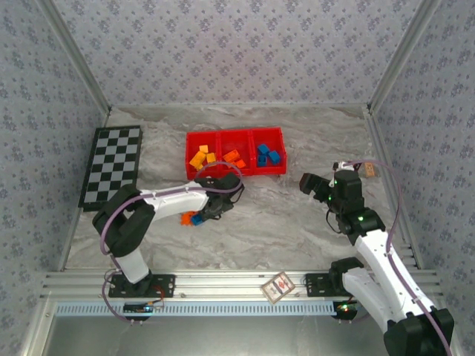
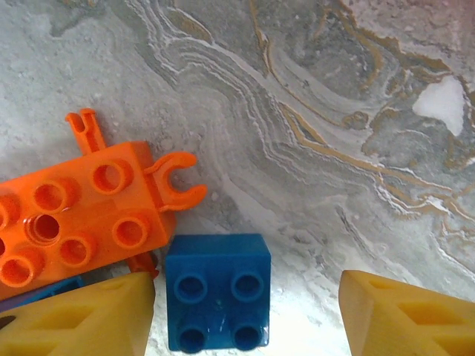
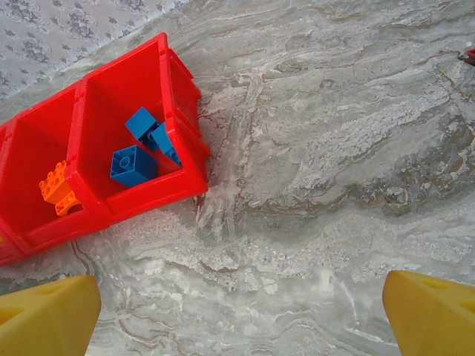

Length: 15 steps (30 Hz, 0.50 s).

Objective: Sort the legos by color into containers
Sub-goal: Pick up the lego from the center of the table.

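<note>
A blue lego [image 2: 217, 293] lies studs-up on the marble table between the fingers of my left gripper [image 2: 247, 305]. The jaws are open; the brick sits near the left finger [image 2: 89, 319], and bare table shows before the right finger. An orange lego [image 2: 74, 219] with clips touches the blue brick's left corner. From above, my left gripper [image 1: 199, 216] hangs over both pieces in front of the red tray [image 1: 236, 132]. Its containers hold yellow-orange legos [image 1: 202, 156], orange legos [image 1: 234, 158] and blue legos [image 1: 267, 154]. My right gripper [image 1: 310, 185] is open and empty over bare table right of the tray [image 3: 133, 196].
A black-and-white checkered board [image 1: 111, 165] lies at the far left. A small card [image 1: 278, 287] rests on the metal rail at the near edge. A small brown object [image 1: 369, 170] sits by the right wall.
</note>
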### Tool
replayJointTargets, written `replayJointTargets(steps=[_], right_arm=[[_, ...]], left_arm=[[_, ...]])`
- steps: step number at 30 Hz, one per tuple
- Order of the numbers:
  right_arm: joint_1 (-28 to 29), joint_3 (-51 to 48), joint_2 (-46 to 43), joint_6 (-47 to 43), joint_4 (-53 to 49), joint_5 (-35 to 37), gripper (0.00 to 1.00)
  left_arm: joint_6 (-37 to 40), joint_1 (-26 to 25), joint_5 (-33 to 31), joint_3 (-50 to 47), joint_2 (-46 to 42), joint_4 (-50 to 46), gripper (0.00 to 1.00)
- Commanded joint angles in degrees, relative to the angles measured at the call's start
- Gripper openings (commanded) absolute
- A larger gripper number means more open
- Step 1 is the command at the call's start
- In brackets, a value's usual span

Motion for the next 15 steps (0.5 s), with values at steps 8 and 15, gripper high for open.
replayJointTargets(steps=[8,15], right_arm=[[-0.7,-1.11,-0.35,0.95,-1.62,-0.33,1.0],[-0.84,-1.15,-0.38,1.13,-1.68,-0.47,1.0]], left_arm=[[3.37,2.39,1.85,-0.37,1.5,0.09,0.66],[5.56,2.32,4.83,0.82,3.65,1.42,0.48]])
